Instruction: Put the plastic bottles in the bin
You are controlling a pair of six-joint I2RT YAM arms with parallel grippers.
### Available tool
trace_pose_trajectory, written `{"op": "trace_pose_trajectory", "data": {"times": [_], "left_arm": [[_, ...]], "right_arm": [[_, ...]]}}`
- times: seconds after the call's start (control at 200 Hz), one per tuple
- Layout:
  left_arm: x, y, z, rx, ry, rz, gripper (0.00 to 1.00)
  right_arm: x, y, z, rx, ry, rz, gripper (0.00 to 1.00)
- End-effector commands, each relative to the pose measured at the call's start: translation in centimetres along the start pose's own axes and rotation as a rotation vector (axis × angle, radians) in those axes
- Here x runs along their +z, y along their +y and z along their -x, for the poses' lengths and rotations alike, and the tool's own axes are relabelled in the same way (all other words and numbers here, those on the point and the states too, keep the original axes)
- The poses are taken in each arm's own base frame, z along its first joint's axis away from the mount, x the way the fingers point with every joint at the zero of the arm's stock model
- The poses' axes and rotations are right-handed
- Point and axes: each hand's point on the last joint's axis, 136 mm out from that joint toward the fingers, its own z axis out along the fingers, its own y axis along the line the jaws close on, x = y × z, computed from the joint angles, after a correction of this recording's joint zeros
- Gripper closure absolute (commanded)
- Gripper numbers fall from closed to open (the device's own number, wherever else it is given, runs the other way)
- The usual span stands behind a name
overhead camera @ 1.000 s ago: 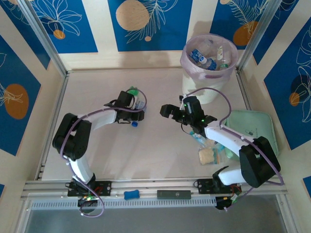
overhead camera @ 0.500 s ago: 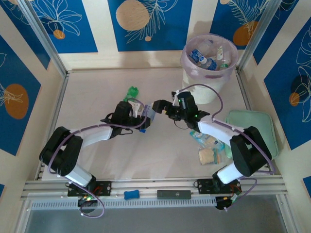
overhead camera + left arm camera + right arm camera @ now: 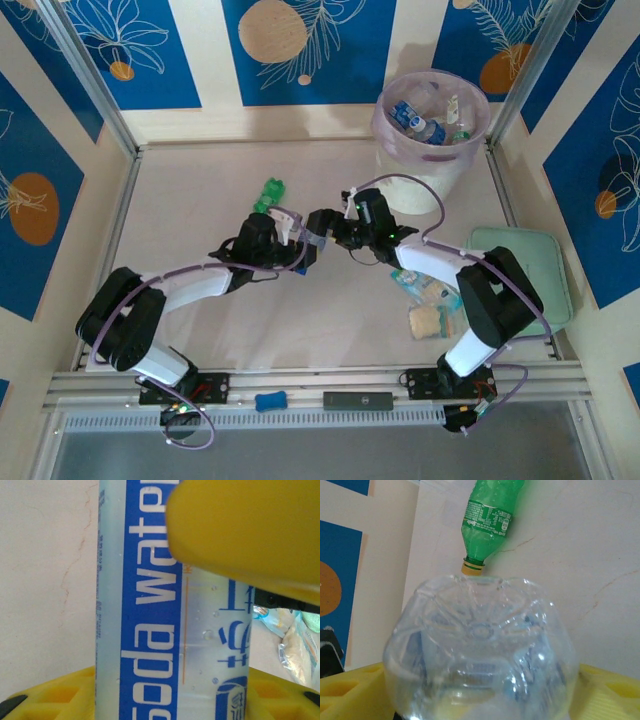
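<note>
Bin: far right of the table, lilac liner over the rim, several bottles already inside.

Mid-table, the 2 arms meet over 1 clear bottle.
- Left gripper: clamped across the bottle's labelled body; the left wrist view has yellow fingers pressed on the label.
- Right gripper: jaws stand to either side of the bottle's base. Cannot tell whether they have closed on it.

Handling, judged:
- Empty or nearly so, hence light.
- Thin walls will dent under a hard squeeze.
- Smooth plastic and a glossy label look slippery.
- The ribbed base is the stiffest part, so a hold low on the body should be firmer than one at mid-label.
- Looks like a handover. The risk is a drop if one side lets go before the other has it.

1 green bottle, yellow cap, lies on the table beyond, well apart from the bin.

Writing:
- Clear bottle: blue label, white letters "Soda water", and Chinese characters beside them.
- Green bottle: label print too small to read.
</note>
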Motion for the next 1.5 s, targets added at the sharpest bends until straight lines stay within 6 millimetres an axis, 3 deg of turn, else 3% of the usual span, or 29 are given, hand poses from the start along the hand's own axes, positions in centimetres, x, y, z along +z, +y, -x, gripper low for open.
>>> {"op": "trace_pose_trajectory", "data": {"times": [0.0,0.165,0.265,0.51,0.62,0.765,0.9,1.04,1.241,1.496], "left_arm": [[-0.3,-1.2,0.3,0.026,-0.024,-0.034,0.51],[-0.4,-1.3,0.1,0.016,-0.026,-0.039,0.51],[-0.5,-1.5,0.3,0.020,-0.031,-0.042,0.48],[-1.2,-1.0,0.9,0.014,-0.058,0.006,0.16],[-2.3,0.2,1.6,-0.002,-0.111,0.093,0.10],[-4.7,3.1,2.3,-0.042,-0.194,0.272,0.00],[-6.9,5.8,2.6,-0.090,-0.250,0.426,0.00],[-8.5,8.7,1.5,-0.190,-0.271,0.561,0.00],[-8.2,10.0,-0.1,-0.263,-0.233,0.591,0.01],[-6.2,9.9,-1.3,-0.298,-0.178,0.535,0.00]], "right_arm": [[0.4,1.3,0.4,-0.015,0.007,0.041,0.24],[0.7,1.6,0.4,-0.025,0.012,0.056,0.41],[0.7,1.6,0.4,-0.031,0.013,0.058,0.47],[-0.2,0.8,1.0,-0.059,-0.009,0.020,0.50],[-1.6,0.1,2.1,-0.088,-0.042,-0.018,0.50],[-4.7,0.1,4.5,-0.172,-0.119,-0.091,0.50],[-8.2,1.0,7.2,-0.266,-0.204,-0.144,0.50],[-12.3,3.1,10.7,-0.348,-0.313,-0.151,0.50],[-18.7,7.1,16.3,-0.461,-0.480,-0.129,0.50],[-24.7,12.3,22.2,-0.659,-0.666,-0.203,0.50]]}}
